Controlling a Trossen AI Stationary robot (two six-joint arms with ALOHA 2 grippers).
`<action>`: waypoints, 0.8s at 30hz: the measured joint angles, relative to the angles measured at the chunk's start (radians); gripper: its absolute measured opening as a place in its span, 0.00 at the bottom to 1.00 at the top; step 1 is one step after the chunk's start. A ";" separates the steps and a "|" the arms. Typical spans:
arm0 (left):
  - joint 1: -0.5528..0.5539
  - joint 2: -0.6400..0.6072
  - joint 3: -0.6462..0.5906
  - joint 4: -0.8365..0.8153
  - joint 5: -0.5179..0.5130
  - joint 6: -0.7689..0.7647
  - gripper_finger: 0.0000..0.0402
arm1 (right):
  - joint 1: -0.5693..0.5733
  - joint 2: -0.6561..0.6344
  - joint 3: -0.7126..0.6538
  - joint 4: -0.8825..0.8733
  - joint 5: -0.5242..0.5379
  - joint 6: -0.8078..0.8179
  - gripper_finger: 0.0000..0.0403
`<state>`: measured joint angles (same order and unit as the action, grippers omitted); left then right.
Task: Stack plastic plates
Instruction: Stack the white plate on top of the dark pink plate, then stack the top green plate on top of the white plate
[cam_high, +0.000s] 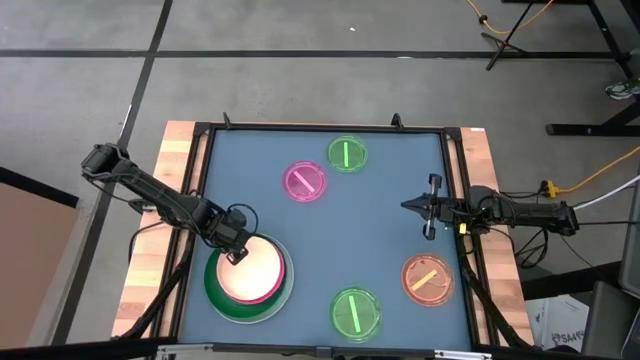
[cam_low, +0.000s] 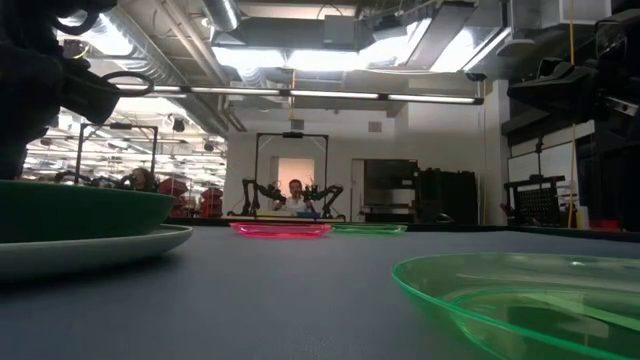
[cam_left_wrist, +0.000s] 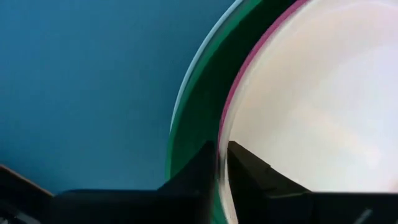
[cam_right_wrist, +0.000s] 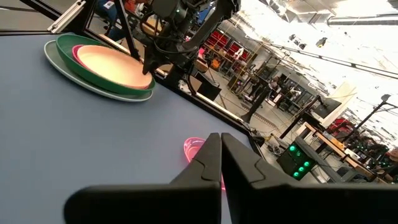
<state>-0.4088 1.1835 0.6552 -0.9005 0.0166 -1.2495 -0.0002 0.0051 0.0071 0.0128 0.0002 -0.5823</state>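
A stack stands near the table's near left corner: a large pale blue-white plate (cam_high: 289, 268) at the bottom, then a dark green plate (cam_high: 214, 292), a magenta plate (cam_high: 276, 288) and a cream plate (cam_high: 252, 279) on top. My left gripper (cam_high: 237, 256) is shut on the cream plate's far rim. Small translucent plates lie singly on the table: pink (cam_high: 305, 181), green (cam_high: 347, 154), orange (cam_high: 428, 279) and another green (cam_high: 355, 312). My right gripper (cam_high: 425, 207) hovers shut above the table's right side, touching nothing. My left gripper pinches the cream plate's rim (cam_left_wrist: 222, 163) on its far left side, one finger (cam_left_wrist: 202, 171) outside the rim and one finger (cam_left_wrist: 247, 174) over the plate's inside. It comes from above, slanting from the far left. The cream plate lies in the magenta plate (cam_left_wrist: 239, 81).
The table has a raised dark frame (cam_high: 320, 128) with wooden strips on the left and right. Open blue surface lies in the table's middle between the stack and the small plates. A person sits far behind the table in the low view (cam_low: 295, 190).
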 joint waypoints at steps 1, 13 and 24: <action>0.000 0.000 0.000 0.000 0.000 0.000 0.11 | 0.000 0.000 0.000 0.000 0.000 0.000 0.00; 0.000 0.000 0.000 0.004 -0.001 0.000 0.21 | 0.000 0.000 0.000 0.000 0.000 0.000 0.00; 0.000 0.000 0.000 0.005 -0.001 0.000 0.21 | 0.000 0.000 0.000 0.000 0.000 0.000 0.00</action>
<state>-0.4091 1.1835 0.6552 -0.8955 0.0158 -1.2499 -0.0003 0.0051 0.0071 0.0128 0.0002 -0.5823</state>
